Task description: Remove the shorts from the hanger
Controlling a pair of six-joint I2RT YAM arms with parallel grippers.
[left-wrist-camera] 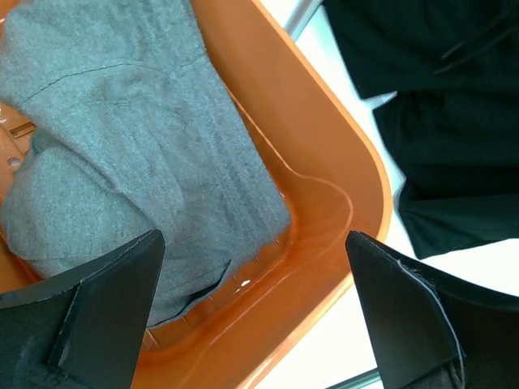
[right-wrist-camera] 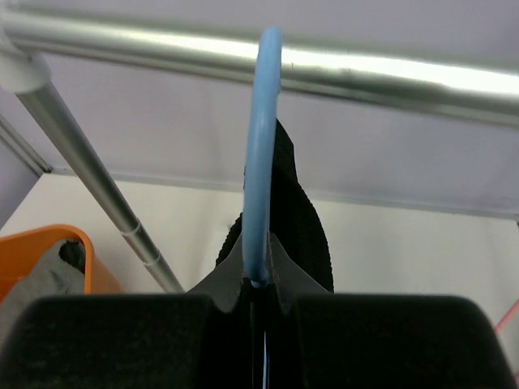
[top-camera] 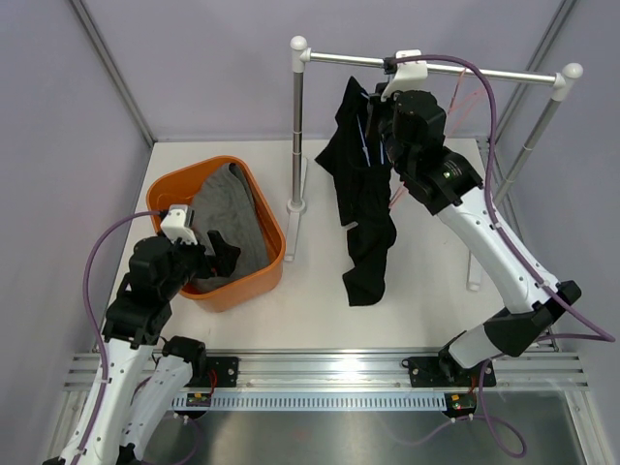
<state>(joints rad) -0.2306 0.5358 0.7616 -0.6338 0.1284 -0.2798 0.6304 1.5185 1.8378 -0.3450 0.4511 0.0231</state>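
Observation:
The black shorts (top-camera: 363,199) hang limp from a blue hanger (top-camera: 365,131) just under the rack's rail (top-camera: 484,73). My right gripper (top-camera: 380,124) is shut on the hanger. In the right wrist view its jaws pinch the blue hook (right-wrist-camera: 261,162), the right gripper (right-wrist-camera: 258,279) sits below the rail (right-wrist-camera: 365,73), and the black shorts (right-wrist-camera: 306,219) show behind. The grey shorts (top-camera: 231,208) lie crumpled in the orange basket (top-camera: 254,281). My left gripper (top-camera: 221,254) hovers open over the middle of the basket. In the left wrist view the left gripper (left-wrist-camera: 255,279) holds nothing, above the grey shorts (left-wrist-camera: 122,138) and the basket wall (left-wrist-camera: 324,203).
The rack's left post (top-camera: 297,126) and foot stand between the basket and the hanging shorts. Its right post (top-camera: 528,145) leans by the right wall. The black shorts' hem (left-wrist-camera: 454,121) hangs well to the right of the basket. Grey walls close in three sides.

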